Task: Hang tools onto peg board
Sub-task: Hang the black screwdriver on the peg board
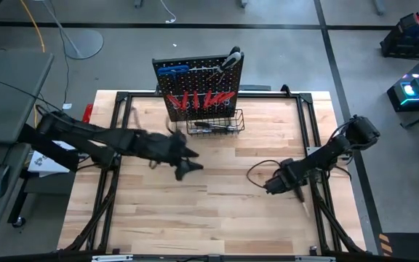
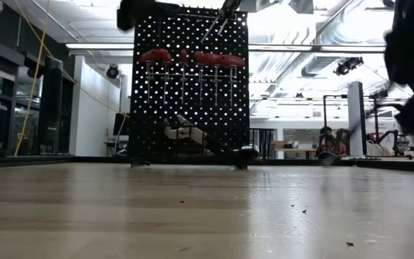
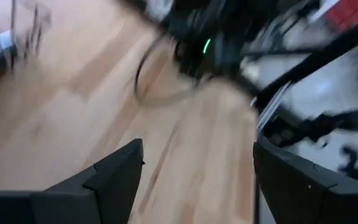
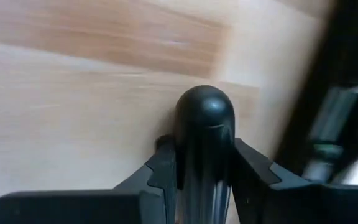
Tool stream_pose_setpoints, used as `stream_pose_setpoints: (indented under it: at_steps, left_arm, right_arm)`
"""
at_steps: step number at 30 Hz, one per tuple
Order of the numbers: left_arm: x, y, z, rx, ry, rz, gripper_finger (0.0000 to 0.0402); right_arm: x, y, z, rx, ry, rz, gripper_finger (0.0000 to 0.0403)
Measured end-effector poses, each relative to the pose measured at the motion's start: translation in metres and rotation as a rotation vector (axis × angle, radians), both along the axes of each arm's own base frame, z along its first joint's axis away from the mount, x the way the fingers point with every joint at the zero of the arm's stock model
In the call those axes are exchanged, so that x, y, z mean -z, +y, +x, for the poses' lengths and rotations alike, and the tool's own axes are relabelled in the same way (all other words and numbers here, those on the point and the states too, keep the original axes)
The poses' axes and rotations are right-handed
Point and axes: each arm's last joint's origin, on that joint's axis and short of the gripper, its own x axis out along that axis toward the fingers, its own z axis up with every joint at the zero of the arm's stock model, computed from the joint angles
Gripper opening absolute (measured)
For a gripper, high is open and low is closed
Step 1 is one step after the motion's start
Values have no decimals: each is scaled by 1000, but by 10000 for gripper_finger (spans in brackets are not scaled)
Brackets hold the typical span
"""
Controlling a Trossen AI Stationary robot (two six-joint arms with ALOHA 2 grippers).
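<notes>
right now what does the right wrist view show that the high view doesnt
Only the right wrist view shows the right gripper with its fingers closed against a black rounded handle, low over the wood.

Only the high view shows the peg board with red-handled screwdrivers hanging, the wire basket, and the left gripper mid-table, open.

Both share the wooden table and the right gripper near its right side.
</notes>
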Motion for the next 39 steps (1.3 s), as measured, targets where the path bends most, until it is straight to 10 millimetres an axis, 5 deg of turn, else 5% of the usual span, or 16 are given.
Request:
stream_pose_setpoints:
  at_steps: [5, 10, 14, 18, 24, 27, 31, 39]
  left_arm:
    - [-45, 14, -36, -129, -214, 86, 284]
    - [-82, 30, -84, -295, -373, 179, 284]
    - [-97, 37, -114, -361, -445, 226, 284]
    - [-105, 41, -130, -386, -485, 261, 284]
    - [-107, 41, -136, -342, -490, 322, 284]
    - [-107, 40, -136, -294, -488, 363, 284]
    - [-107, 40, -136, -260, -484, 398, 284]
    - [-107, 40, -136, -271, -482, 406, 284]
  right_arm:
    - [-17, 13, 37, -37, -296, -31, 91]
    - [-61, 23, 81, -112, -619, -116, 91]
    - [-127, 18, 122, -240, -898, -302, 91]
    - [-215, -10, 153, -345, -1099, -557, 91]
    - [-334, -64, 162, -439, -1292, -1006, 91]
    - [-372, -84, 160, -470, -1340, -1172, 91]
    - [-393, -95, 180, -564, -1336, -1248, 91]
    - [-397, -112, 220, -672, -1180, -1283, 91]
